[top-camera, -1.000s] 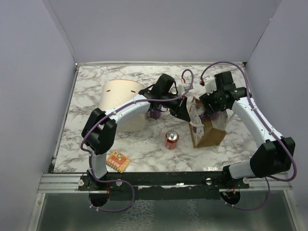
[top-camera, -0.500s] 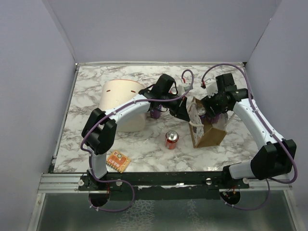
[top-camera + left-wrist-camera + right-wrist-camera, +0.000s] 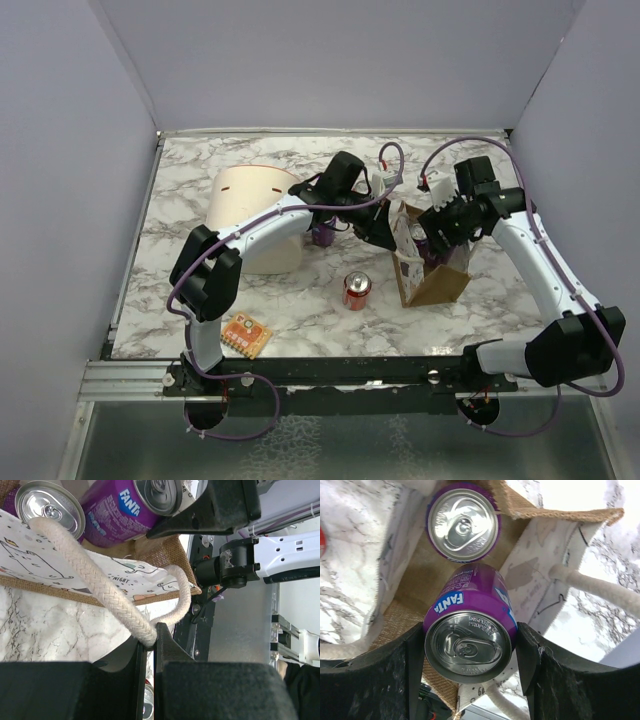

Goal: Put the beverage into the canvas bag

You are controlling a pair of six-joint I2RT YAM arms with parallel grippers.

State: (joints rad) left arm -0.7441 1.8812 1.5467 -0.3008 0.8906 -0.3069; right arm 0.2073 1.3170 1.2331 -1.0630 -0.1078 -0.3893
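The canvas bag [image 3: 430, 278] stands right of centre, tan with whitish rope handles. My left gripper [image 3: 390, 230] is shut on one rope handle [image 3: 107, 597] and holds it up at the bag's left side; the left wrist view shows the gripper [image 3: 150, 641] pinching the rope. My right gripper [image 3: 440, 232] is shut on a purple Fanta can [image 3: 470, 630] just above the bag's open mouth [image 3: 410, 587]. A second purple can [image 3: 462, 524] stands inside the bag. A red can [image 3: 356, 290] stands on the table left of the bag.
A cream cylindrical tub [image 3: 255, 215] stands at the left under my left arm. Another purple can [image 3: 322, 236] stands beside it. An orange packet [image 3: 246, 335] lies near the front left edge. White walls enclose the marble table [image 3: 180, 230].
My right arm has shifted slightly toward the front with the purple can in its grip. My left gripper has kept hold of the handle in the same place.
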